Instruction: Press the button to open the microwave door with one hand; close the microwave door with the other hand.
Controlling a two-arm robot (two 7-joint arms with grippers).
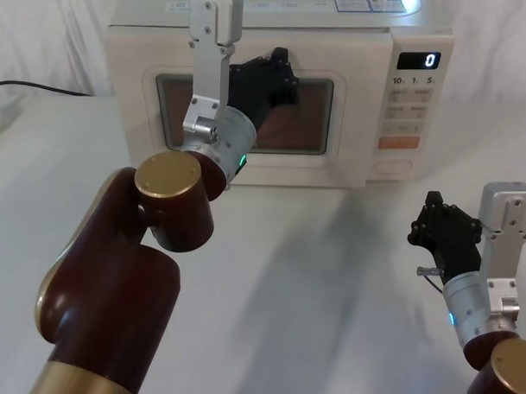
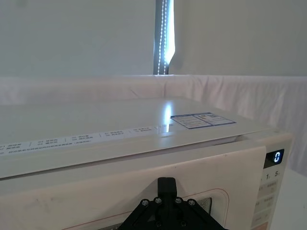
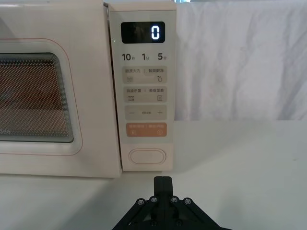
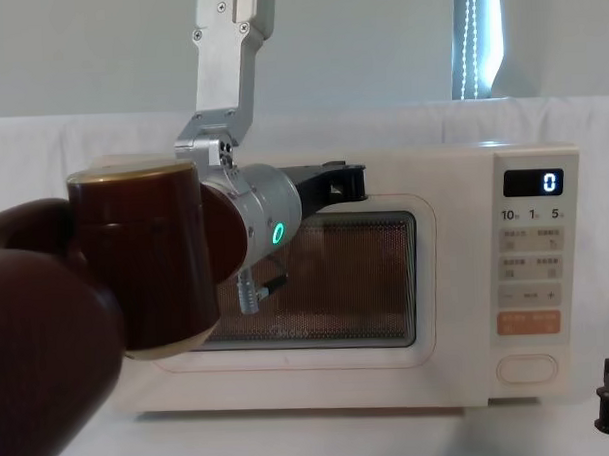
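1. The microwave point(image 1: 251, 41) stands at the far edge of the tabletop point(image 1: 312, 285), front turned toward the robot, its display point(image 3: 142, 32) reading "0".
2. The microwave door point(image 4: 442, 283) looks slightly ajar, its free edge standing out a little from the control panel. The opening step has been done and the closing step is not yet finished.
3. The left gripper point(image 1: 281, 64) is raised in front of the door's window, near the upper part of the frame. From the head view it appears close to or against the door. That placement suits pushing the panel closed, so I judge this arm to be the door-closing hand.
4. Its fingers appear pressed together into a single tip in the left wrist view, which would give a blunt point for pushing instead of gripping.
5. The right gripper point(image 1: 432, 211) hangs low over the near right part of the tabletop, well apart from the microwave, aimed at the control panel.
6. In the right wrist view its fingers also look closed to one narrow tip, lined up just below the button point(image 3: 147, 156) at the panel's bottom, under the orange key point(image 3: 146, 129). That alignment suits a straight forward poke.
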